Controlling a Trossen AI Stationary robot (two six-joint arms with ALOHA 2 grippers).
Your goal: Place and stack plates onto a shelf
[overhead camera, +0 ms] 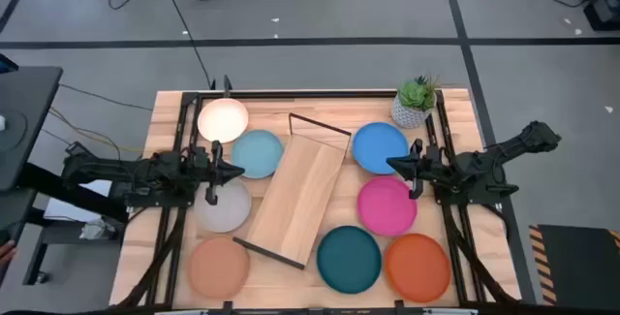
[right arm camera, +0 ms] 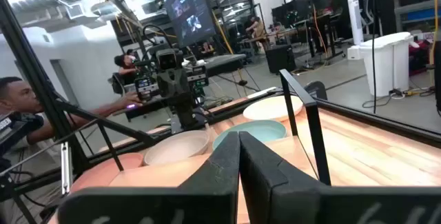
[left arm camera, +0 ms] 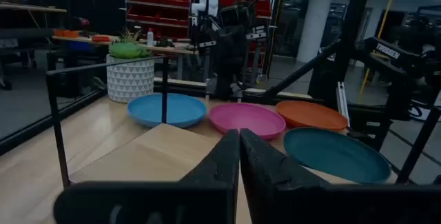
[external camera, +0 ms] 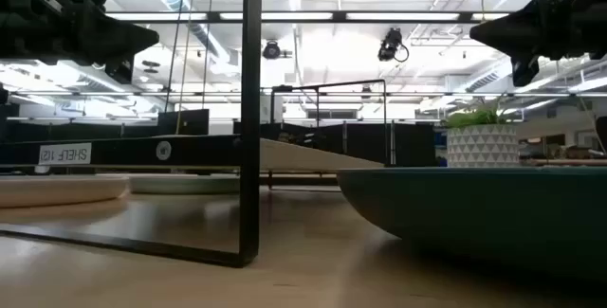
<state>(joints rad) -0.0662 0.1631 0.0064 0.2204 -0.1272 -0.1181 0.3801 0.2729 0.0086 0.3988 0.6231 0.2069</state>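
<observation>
The light-wood shelf lies slantwise on the table's middle, with a black wire frame at each end. Left of it lie the cream, light blue, grey and peach plates. Right of it lie the blue, pink, teal and orange plates. All lie flat on the tabletop. My left gripper is shut and empty, above the gap between the light blue and grey plates. My right gripper is shut and empty, above the gap between the blue and pink plates. Both hang well above the table in the low view.
A white plant pot stands at the far right corner, beside the blue plate. A black rail frame runs along the table's edges. A person shows beyond the table in the right wrist view.
</observation>
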